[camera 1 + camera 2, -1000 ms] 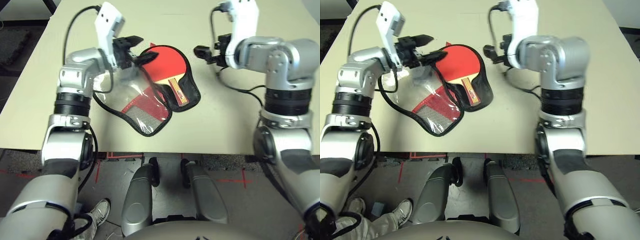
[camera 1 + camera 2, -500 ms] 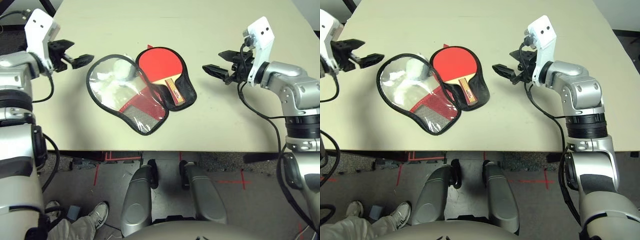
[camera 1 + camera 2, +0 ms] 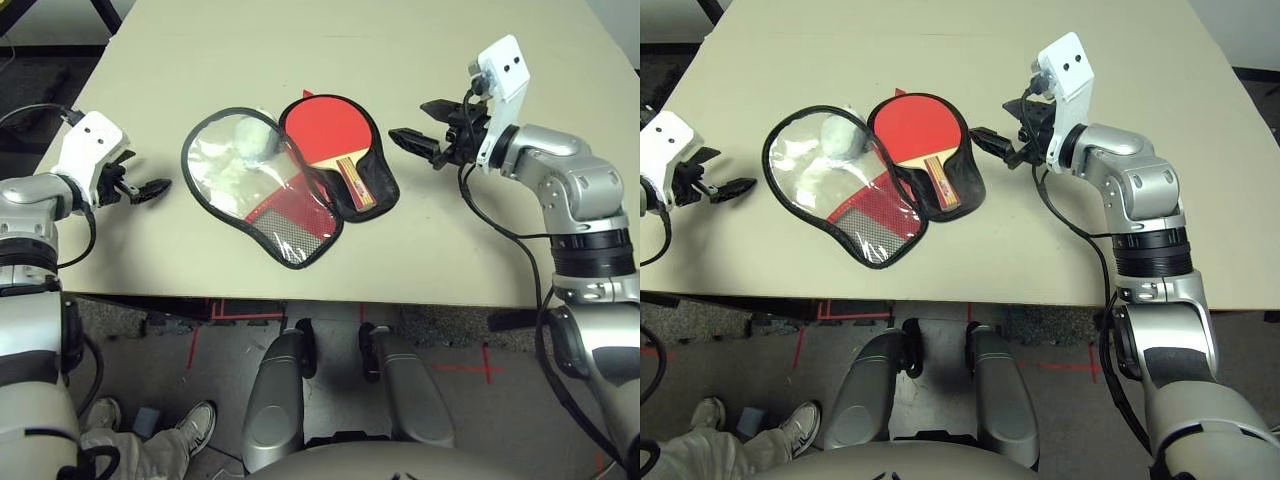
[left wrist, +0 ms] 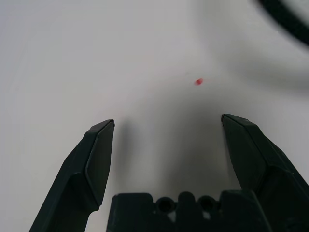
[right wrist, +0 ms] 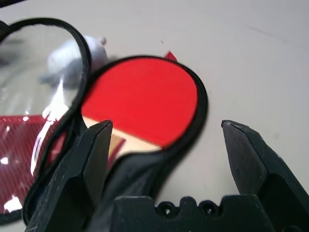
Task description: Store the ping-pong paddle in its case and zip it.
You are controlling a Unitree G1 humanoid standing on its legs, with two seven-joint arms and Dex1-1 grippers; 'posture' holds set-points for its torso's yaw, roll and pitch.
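Note:
The case (image 3: 262,195) lies open like a clamshell at the table's middle. Its clear and red-mesh flap is spread flat to the left. The ping-pong paddle (image 3: 327,127) rests in the black right half, red face up, with its striped handle (image 3: 354,182) pointing toward me. My right gripper (image 3: 407,141) hovers open just right of the paddle's face and points at it, apart from the rim (image 5: 202,99). My left gripper (image 3: 150,187) is open low over bare table (image 4: 145,58), just left of the case, with nothing between its fingers.
A whitish lumpy wad (image 3: 250,138) sits under the clear flap beside the paddle's face. The beige table (image 3: 470,250) has free room to the right, behind and in front of the case. Its front edge runs close below the flap.
Both grippers have drawn away from the case, leaving the flap lying flat. The left then dropped toward the table's near left. The right edged back toward the paddle.

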